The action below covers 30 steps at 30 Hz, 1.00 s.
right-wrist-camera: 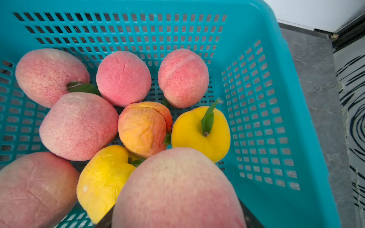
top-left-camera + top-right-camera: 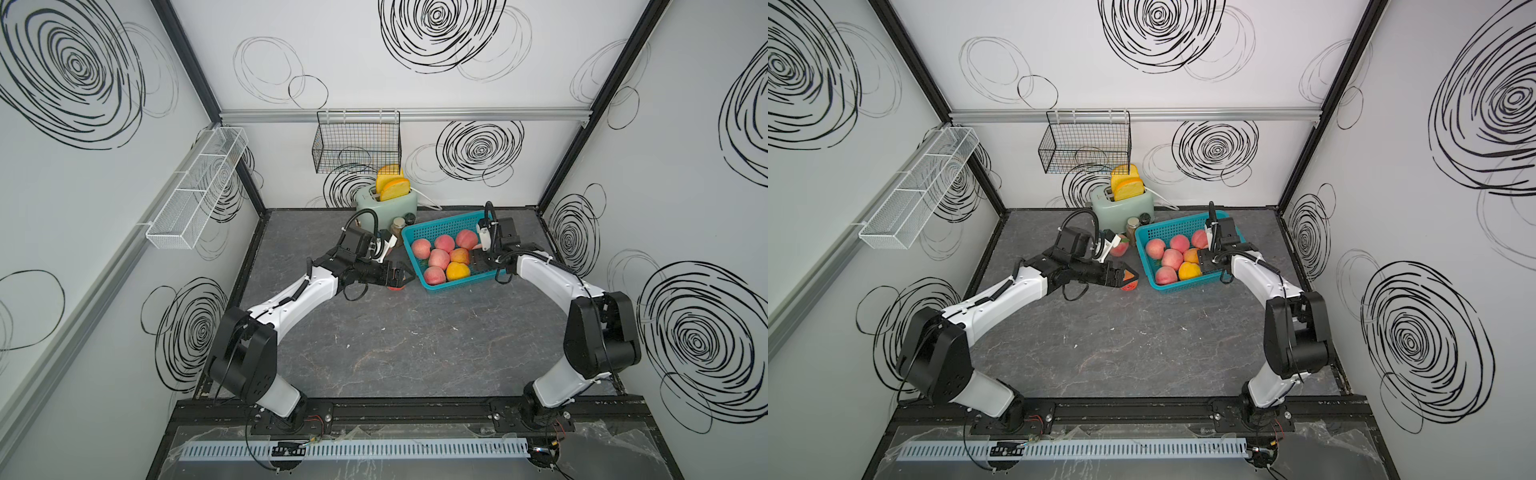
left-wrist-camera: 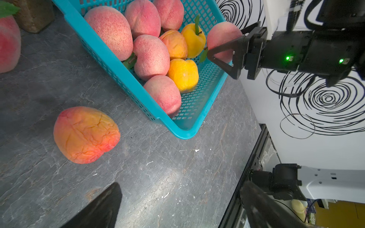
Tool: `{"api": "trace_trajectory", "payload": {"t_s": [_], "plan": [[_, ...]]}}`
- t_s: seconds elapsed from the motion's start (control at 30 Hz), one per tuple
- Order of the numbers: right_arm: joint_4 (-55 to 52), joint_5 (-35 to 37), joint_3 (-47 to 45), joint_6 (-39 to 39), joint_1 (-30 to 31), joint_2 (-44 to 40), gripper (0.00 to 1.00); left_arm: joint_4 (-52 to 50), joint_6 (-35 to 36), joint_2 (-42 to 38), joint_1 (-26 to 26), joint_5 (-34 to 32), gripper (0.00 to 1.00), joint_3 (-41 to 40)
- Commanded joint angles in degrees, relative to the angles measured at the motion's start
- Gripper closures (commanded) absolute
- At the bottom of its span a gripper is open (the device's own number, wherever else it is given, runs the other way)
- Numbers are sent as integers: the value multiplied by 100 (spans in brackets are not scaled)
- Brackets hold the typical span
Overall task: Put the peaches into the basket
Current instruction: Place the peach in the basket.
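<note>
The teal basket (image 2: 440,224) (image 2: 1177,226) (image 1: 266,98) stands at the back right of the table and holds several peaches (image 2: 438,257) (image 1: 79,126), pink and yellow-orange. My right gripper (image 2: 478,259) (image 3: 219,53) (image 1: 177,219) hangs over the basket's right part, shut on a pink peach (image 3: 223,37) (image 1: 177,189). An orange-red peach (image 2: 1129,285) (image 3: 86,135) lies on the table just left of the basket. My left gripper (image 2: 401,276) (image 3: 179,195) hovers over it, open and holding nothing. Another pink peach (image 2: 1120,246) (image 3: 7,43) lies on the table behind my left wrist.
A mint toaster (image 2: 388,203) with bread slices and a small jar (image 2: 397,228) stand behind the basket's left end. A black wire basket (image 2: 357,143) hangs on the back wall. A white mesh rack (image 2: 195,191) hangs on the left wall.
</note>
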Motion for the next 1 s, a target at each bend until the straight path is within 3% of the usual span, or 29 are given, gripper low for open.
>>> {"api": "trace_trajectory", "payload": {"t_s": [0.0,0.97], "plan": [[-159,87,98,-83,-60,70,30,28,187,79,16,-51,2,86],[-274,-151,103,-31,-103,588,28,41,294,-19,207,-33,1,-37]]}}
